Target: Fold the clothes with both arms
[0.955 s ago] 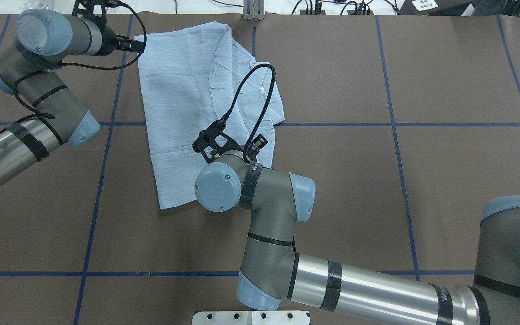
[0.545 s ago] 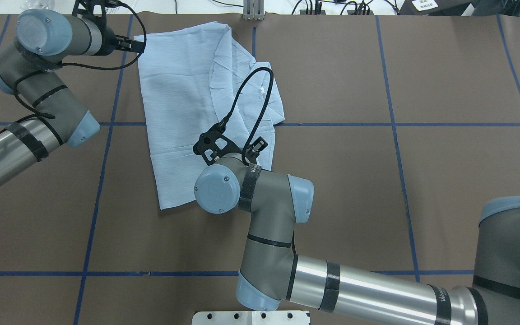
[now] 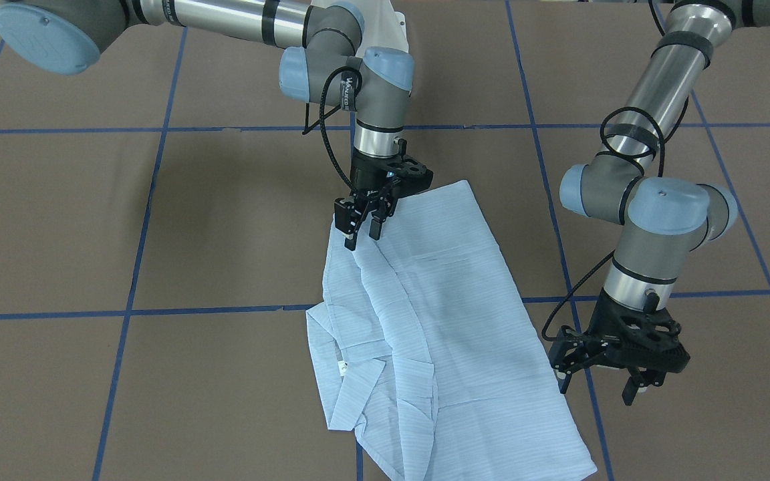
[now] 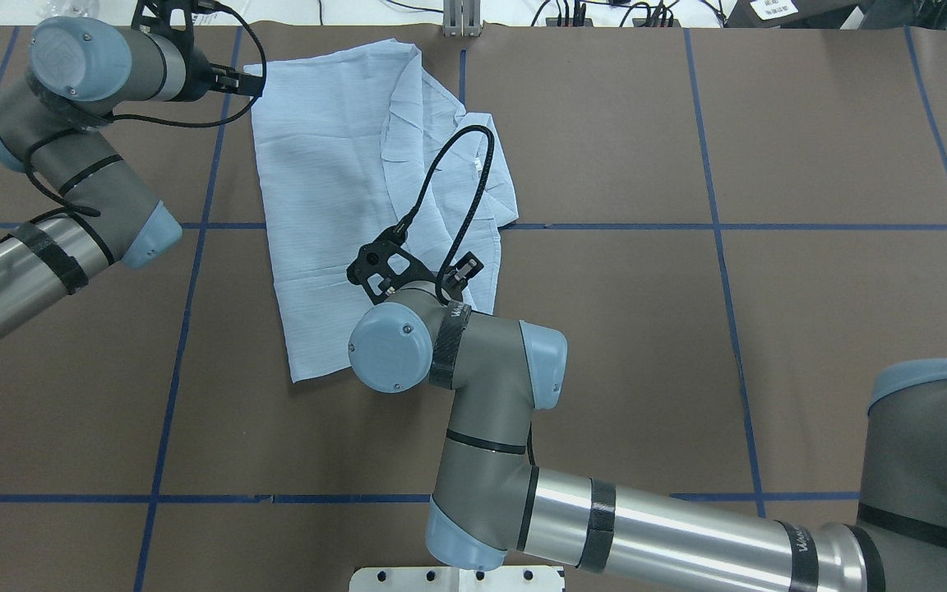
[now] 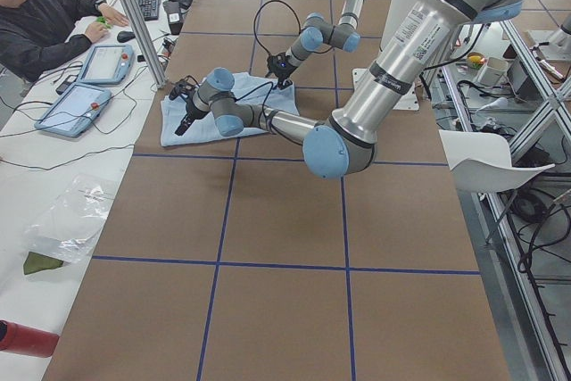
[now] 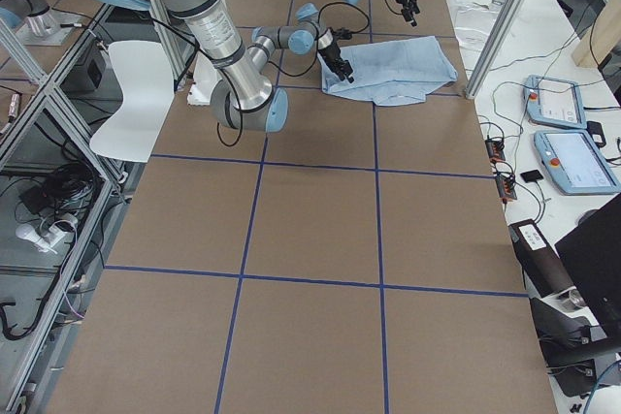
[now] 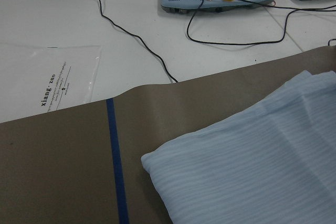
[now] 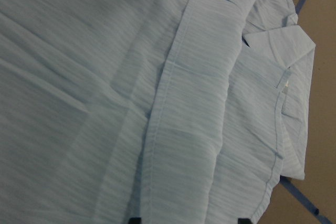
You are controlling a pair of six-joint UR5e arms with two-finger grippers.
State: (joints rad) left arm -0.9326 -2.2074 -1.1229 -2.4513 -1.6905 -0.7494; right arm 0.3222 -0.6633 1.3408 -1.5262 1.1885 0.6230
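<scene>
The thin, finely striped light blue shirt (image 4: pixel 334 189) lay folded into a long rectangle against the counter's (image 4: pixel 810 329) far edge, left of the middle. The matte brown surface, crossed by blue tape lines (image 4: pixel 720 226), ran broad toward the right edge. The right gripper (image 3: pixel 361 238) stood over the shirt's near right corner, jaws parted, gripping nothing. The left gripper (image 3: pixel 595 393) hung spread wide just off the shirt's far left corner. Beyond the far edge, a clear bag (image 7: pixel 52 77) read "xiang · zuo". The neck label (image 3: pixel 343 366) was too small to read.

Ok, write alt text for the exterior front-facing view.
A thin, light blue striped button-up shirt lies partly folded on a brown table gridded with blue tape. The black right gripper is open at its robot-side edge; the black left gripper hangs open beside it.
</scene>
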